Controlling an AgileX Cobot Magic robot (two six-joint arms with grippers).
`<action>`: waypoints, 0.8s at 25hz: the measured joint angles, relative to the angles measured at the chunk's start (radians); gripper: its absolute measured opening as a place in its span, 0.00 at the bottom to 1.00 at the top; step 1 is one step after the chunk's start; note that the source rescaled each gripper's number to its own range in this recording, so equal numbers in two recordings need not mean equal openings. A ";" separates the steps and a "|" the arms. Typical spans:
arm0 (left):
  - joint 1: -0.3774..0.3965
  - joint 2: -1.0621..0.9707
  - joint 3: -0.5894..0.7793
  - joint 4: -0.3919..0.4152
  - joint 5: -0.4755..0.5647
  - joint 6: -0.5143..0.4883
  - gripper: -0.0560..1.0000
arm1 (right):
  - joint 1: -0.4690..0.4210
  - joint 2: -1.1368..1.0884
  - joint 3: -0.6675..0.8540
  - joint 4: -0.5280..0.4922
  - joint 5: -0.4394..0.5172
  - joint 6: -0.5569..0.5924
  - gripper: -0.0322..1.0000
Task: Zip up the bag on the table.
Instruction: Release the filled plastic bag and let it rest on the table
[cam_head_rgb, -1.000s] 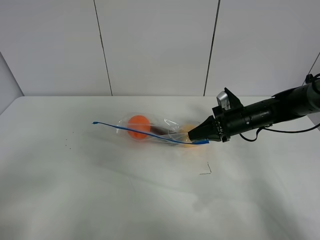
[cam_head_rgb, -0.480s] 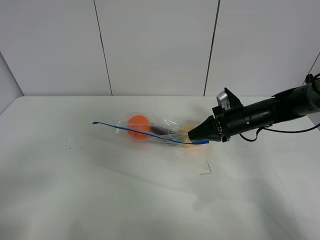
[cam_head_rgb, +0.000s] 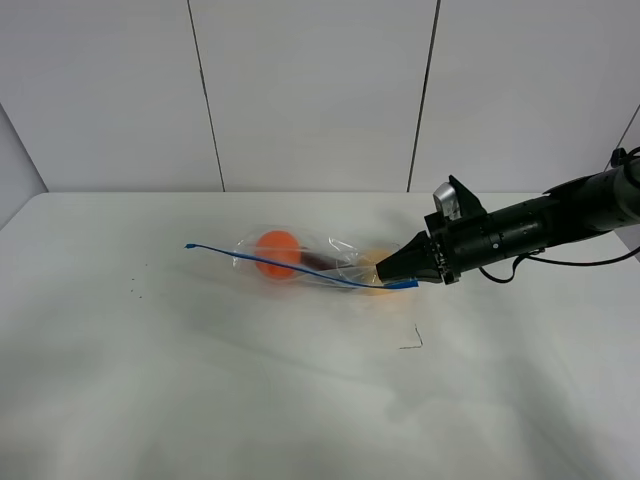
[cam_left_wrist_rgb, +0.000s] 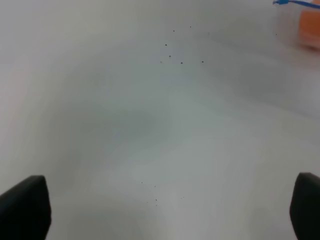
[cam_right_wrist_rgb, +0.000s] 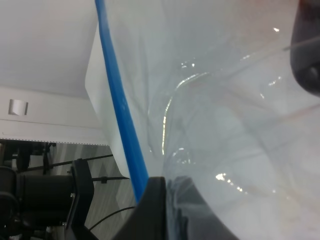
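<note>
**Right gripper pinched the zip end of a limp, loaded bag**

The bag (cam_head_rgb: 305, 262) lay near the middle of the table (cam_head_rgb: 200, 380), a little toward the far edge, its blue zip strip (cam_head_rgb: 270, 261) running from about 9 o'clock to about 3 o'clock across the high view. An orange fruit (cam_head_rgb: 277, 253) showed through the film, with something yellowish (cam_head_rgb: 374, 262) beside the right gripper (cam_head_rgb: 392, 274).

That gripper was clamped shut on the bag at the 3 o'clock end of the strip; the right wrist view showed blue strip and crinkled film pinned at the jaw. The left gripper (cam_left_wrist_rgb: 160, 210) stood wide open and held nothing, over bare table at the 9 o'clock side, with the strip's free tip (cam_left_wrist_rgb: 280, 2) just in its view.

The film looked thin, soft and slippery, likely to bunch rather than slide. The produce probably weighted it enough to anchor it somewhat. The best hold seemed the strip itself: one end pinned, the other pulled taut.
</note>
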 joint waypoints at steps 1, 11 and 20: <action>0.000 0.000 0.000 0.000 0.000 0.000 1.00 | 0.000 0.000 0.000 0.000 0.000 0.000 0.03; 0.000 0.000 0.000 0.000 0.000 0.000 1.00 | 0.000 0.000 0.000 -0.015 -0.007 0.017 0.95; 0.000 0.000 0.000 0.000 0.000 0.000 1.00 | 0.000 -0.003 0.000 -0.055 -0.049 0.069 1.00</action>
